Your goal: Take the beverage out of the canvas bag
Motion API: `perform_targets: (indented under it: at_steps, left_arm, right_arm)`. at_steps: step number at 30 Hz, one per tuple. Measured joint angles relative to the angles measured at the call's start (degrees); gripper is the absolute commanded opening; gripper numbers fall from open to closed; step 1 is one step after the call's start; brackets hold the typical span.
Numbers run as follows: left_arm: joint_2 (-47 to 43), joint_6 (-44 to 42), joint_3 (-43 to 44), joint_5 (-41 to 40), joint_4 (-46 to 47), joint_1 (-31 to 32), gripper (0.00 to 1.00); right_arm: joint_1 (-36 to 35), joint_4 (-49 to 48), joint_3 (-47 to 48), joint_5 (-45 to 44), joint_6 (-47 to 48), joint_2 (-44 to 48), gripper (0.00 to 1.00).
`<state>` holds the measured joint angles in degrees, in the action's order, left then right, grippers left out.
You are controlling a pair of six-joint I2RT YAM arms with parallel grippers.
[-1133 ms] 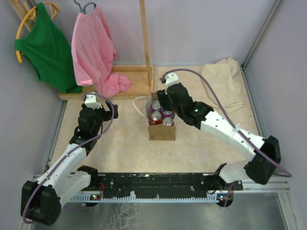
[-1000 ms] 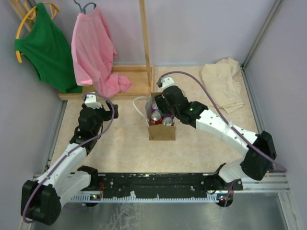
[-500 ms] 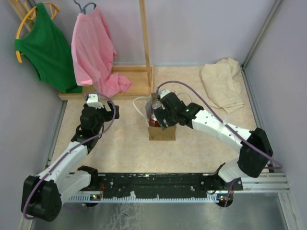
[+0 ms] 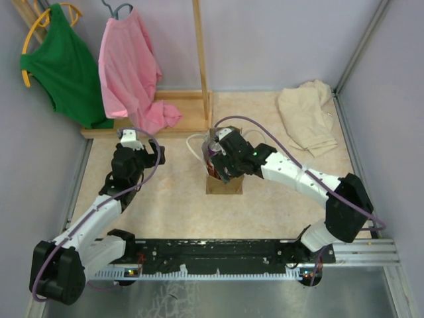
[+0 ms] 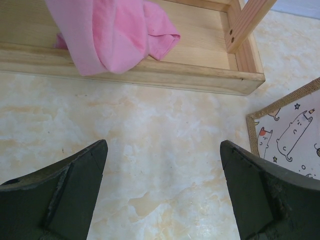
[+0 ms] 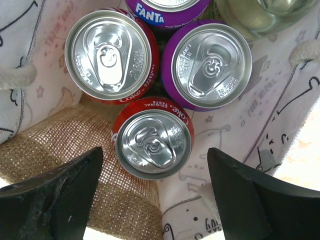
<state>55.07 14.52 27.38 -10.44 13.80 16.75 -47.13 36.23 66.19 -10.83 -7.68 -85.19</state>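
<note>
Black rail (image 4: 218, 255) runs along the table's near edge and carries both arm bases, with a strip of bare metal in front of it. The table (image 4: 179, 199) is a pale beige, marbled sheet, closed in by lilac walls (image 4: 278, 40) on the left, far and right sides, with a metal post (image 4: 361, 43) in the far right corner.

Left of centre, the left gripper (image 5: 162, 150) hangs over bare table with its jaws spread wide and nothing between them.

The bag (image 4: 224, 184) stands mid-table, slightly towards the far edge, its brown weave facing the rail and its printed white lining showing inside. The right gripper (image 6: 155, 152) is right over its mouth, released, with a finger on either side of the red can (image 6: 153, 145) and a gap to each. That can stands upright at the bag's near side. Behind it, packed close, are a second red can (image 6: 111, 55) and a purple can (image 6: 211, 64), then a Fanta can (image 6: 167, 6) at the far side. A white rope handle (image 6: 15, 77) lies on each side of the opening.

Beyond the bag, a wooden rack (image 4: 179, 112) sits along the far edge towards the left corner, its upright rising out of view. A pink shirt (image 4: 129, 66) droops onto its base. A green shirt (image 4: 63, 66) hangs on a yellow hanger (image 4: 33, 36) by the left wall. A crumpled beige cloth (image 4: 308, 116) lies in the far right corner.
</note>
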Motion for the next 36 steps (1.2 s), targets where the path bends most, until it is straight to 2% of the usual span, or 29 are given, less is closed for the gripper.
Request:
perform_targets:
  at_steps: [11, 17, 18, 19, 20, 36]
  left_arm:
    - [0.37, 0.00, 0.02, 0.02, -0.04, 0.00, 1.00]
    - [0.37, 0.00, 0.02, 0.02, -0.04, 0.00, 1.00]
    - [0.37, 0.00, 0.00, 0.02, -0.07, 0.00, 1.00]
    - [0.37, 0.00, 0.02, 0.02, -0.07, 0.00, 1.00]
    - [0.37, 0.00, 0.02, 0.02, -0.07, 0.00, 1.00]
    - [0.37, 0.02, 0.02, 0.02, -0.04, 0.00, 1.00]
  right_arm:
    - [0.00, -4.13, -0.92, -0.20, -0.44, -3.52, 0.70]
    - [-0.02, -4.72, -0.83, -1.40, -1.29, -4.63, 0.50]
    - [-0.02, -4.70, -0.83, -1.44, -1.42, -4.68, 0.41]
    - [-0.07, -4.68, -0.76, -1.51, -1.49, -4.72, 0.12]
    - [-0.09, -4.57, -0.66, -1.53, -1.53, -4.81, 0.00]
    - [-0.13, -3.10, 0.26, -2.03, -2.58, -4.42, 0.00]
